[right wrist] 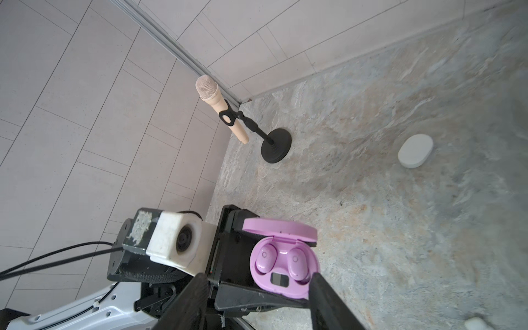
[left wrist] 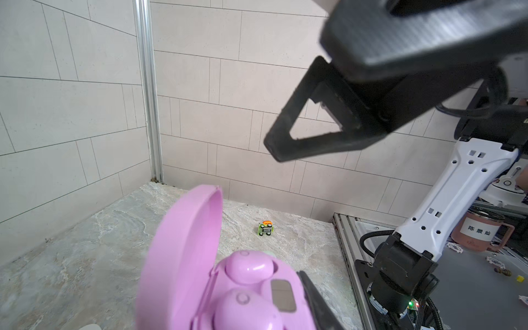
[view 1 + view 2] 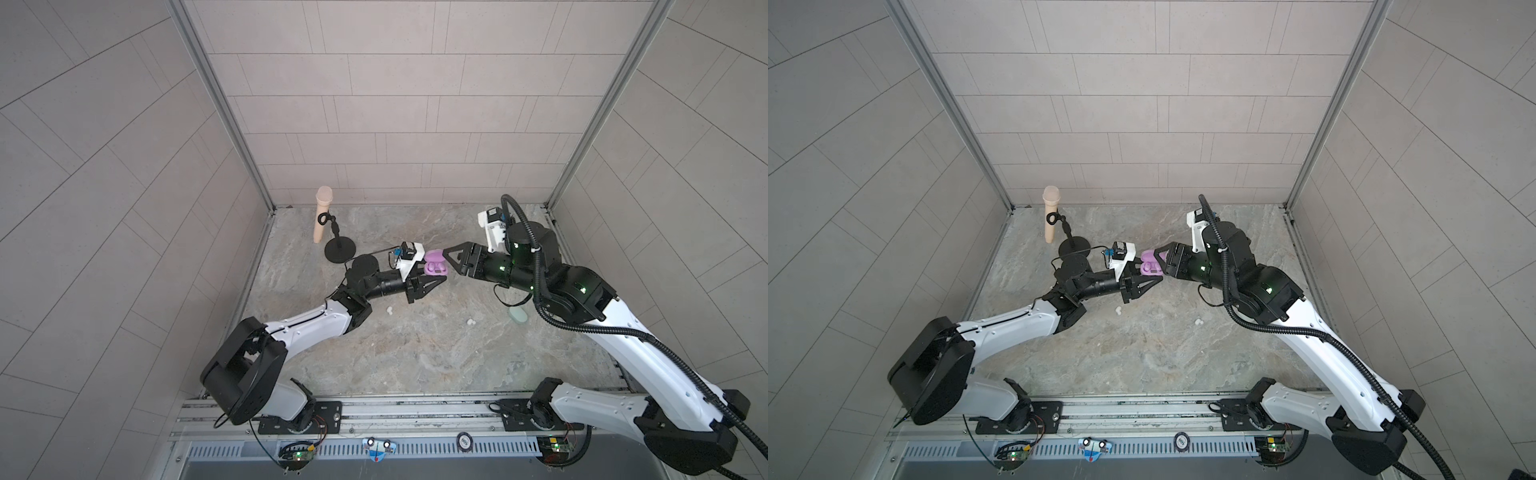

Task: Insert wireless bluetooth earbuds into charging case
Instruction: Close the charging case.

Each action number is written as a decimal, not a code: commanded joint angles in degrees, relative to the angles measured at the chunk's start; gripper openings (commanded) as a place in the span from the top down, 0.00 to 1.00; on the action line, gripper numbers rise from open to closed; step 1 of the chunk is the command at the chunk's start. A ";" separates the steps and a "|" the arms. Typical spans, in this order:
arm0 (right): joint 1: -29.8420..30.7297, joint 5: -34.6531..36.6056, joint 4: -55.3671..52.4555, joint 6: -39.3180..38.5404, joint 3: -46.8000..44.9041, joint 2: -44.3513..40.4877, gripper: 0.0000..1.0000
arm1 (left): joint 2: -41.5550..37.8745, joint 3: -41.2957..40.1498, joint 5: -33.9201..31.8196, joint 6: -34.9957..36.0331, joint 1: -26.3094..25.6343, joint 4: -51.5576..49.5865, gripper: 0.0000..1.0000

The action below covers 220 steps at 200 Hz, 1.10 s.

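near: I see white buds [image 3: 390, 310] loose mid-bench [image 3: 415, 353] | mid: left fingers [image 3: 436, 281] clenched on open lilac case [image 1: 268, 285] above bench centre, both lilac buds [image 1: 265, 256] seated inside | right fingers [image 3: 455, 248] spread, released, at case rim | far: mic [image 3: 322, 216], far-left corner

Four earbuds [image 1: 265, 257], three cases [image 1: 415, 150] — one microphone [image 1: 220, 108], one toy car [image 2: 265, 229].

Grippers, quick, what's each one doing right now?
Left gripper: shut on the lilac case, whose lid is open.
Right gripper: open, holding nothing.
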 commanded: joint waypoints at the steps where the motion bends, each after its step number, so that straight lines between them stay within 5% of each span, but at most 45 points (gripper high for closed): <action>1: -2.48 0.82 -7.07 -4.98 2.90 3.62 0.39 | -2.34 -1.03 1.10 0.63 -0.22 1.32 0.80; 74: -2.76 -6.49 -10.31 -9.25 12.26 13.65 0.41 | -2.76 -1.59 2.10 0.79 -1.10 0.46 0.80; 185: 3.16 -2.87 -13.44 -6.16 4.50 9.07 0.46 | -3.51 -1.59 1.49 1.94 -1.07 -0.68 0.80; 220: 4.16 -2.51 -12.46 -5.54 6.20 9.86 0.34 | -3.51 -1.50 1.53 2.21 -1.09 -1.32 0.80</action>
